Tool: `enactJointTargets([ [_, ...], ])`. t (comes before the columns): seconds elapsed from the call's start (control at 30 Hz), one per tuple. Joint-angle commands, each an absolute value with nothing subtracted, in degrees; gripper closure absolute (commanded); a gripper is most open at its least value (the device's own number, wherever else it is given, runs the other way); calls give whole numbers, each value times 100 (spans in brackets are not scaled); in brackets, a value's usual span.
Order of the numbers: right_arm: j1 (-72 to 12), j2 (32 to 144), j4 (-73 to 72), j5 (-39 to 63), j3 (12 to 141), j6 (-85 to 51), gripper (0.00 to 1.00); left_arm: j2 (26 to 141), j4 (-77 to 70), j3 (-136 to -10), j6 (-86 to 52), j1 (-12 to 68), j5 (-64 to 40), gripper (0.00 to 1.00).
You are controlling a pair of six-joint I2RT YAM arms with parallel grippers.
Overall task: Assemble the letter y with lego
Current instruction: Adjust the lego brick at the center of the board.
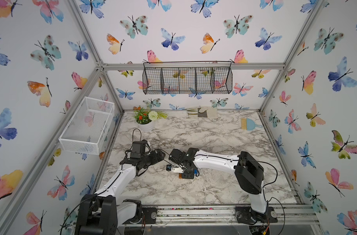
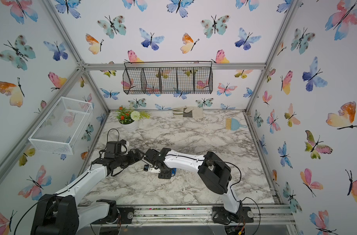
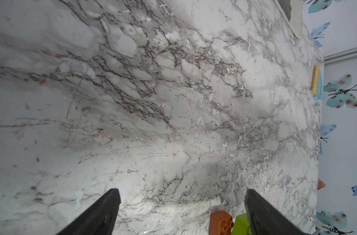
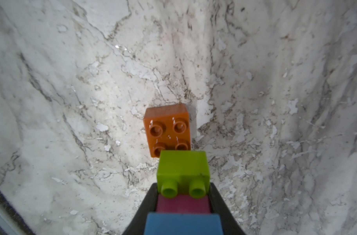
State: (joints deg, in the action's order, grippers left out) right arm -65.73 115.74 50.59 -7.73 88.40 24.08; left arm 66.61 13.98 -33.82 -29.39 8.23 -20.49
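My right gripper (image 4: 183, 185) is shut on a joined stack of lego: a lime green brick (image 4: 183, 166) at the tip, a pink brick (image 4: 183, 203) behind it and a blue brick (image 4: 182, 223) nearest the wrist. The green end hangs over the near edge of an orange brick (image 4: 167, 128), which lies studs-up on the marble table (image 4: 72, 101); I cannot tell whether they touch. In both top views this gripper (image 1: 186, 175) (image 2: 165, 174) points down at mid-table. My left gripper (image 3: 181, 192) stands open and empty just left of it (image 1: 160, 156), with the orange brick (image 3: 221, 222) and green brick (image 3: 241, 224) beside one finger.
A potted flower (image 1: 146, 120) stands at the back left, folded cloth gloves (image 1: 202, 112) lie at the back wall, and a blue brush (image 1: 249, 124) lies at the back right. A white wire basket (image 1: 88, 124) hangs on the left wall and a black one (image 1: 186, 80) on the back wall.
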Motion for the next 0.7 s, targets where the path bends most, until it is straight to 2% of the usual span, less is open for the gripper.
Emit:
enactJointTargets([
  [0.0,-6618,11750,5164,-835,8982,2499,71,6706,1346,-3325,-2909,785,-2198,3],
  [0.67,-6889,11638,5234,-773,8994,2285,73,6737,1255,-3279,-2944,784,-2241,3],
])
